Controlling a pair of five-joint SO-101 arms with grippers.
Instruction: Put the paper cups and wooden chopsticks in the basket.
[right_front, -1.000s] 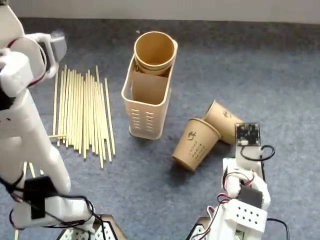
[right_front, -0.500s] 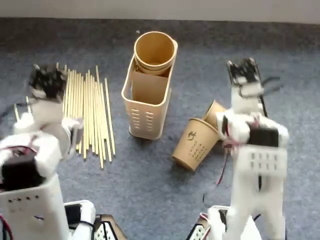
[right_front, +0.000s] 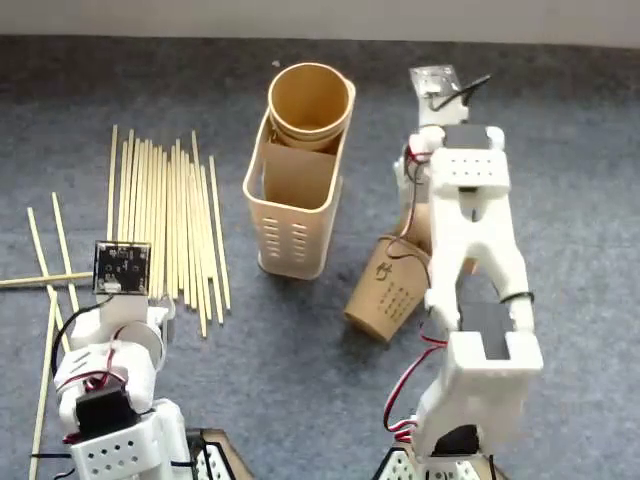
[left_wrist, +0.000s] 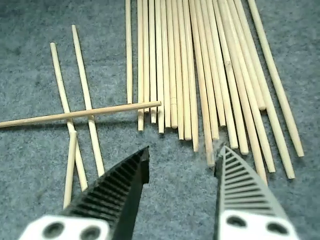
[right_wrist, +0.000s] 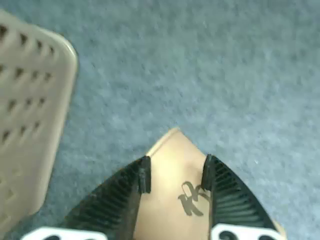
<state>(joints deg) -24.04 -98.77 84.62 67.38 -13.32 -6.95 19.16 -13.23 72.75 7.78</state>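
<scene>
A row of wooden chopsticks (right_front: 170, 220) lies left of the beige basket (right_front: 290, 240), with a few loose ones (right_front: 50, 270) crossed further left. A stack of paper cups (right_front: 310, 100) stands in the basket's far end. Two more lie on their sides to its right: the near cup (right_front: 392, 288) and a far cup (right_front: 416, 226), mostly under the right arm (right_front: 470, 200). My right gripper (right_wrist: 175, 172) is open, its jaws standing either side of a paper cup (right_wrist: 175, 165). My left gripper (left_wrist: 183, 150) is open and empty above the near ends of the chopsticks (left_wrist: 200, 75).
Grey carpet covers the table. The basket's perforated wall (right_wrist: 30, 115) stands close beside my right gripper. The left arm (right_front: 110, 370) is folded low at the front left. Bare carpet lies at the far right and between the two arm bases.
The right arm has swung from the front edge out over the two lying cups. The left arm has come down from high at the left to the chopsticks' near ends.
</scene>
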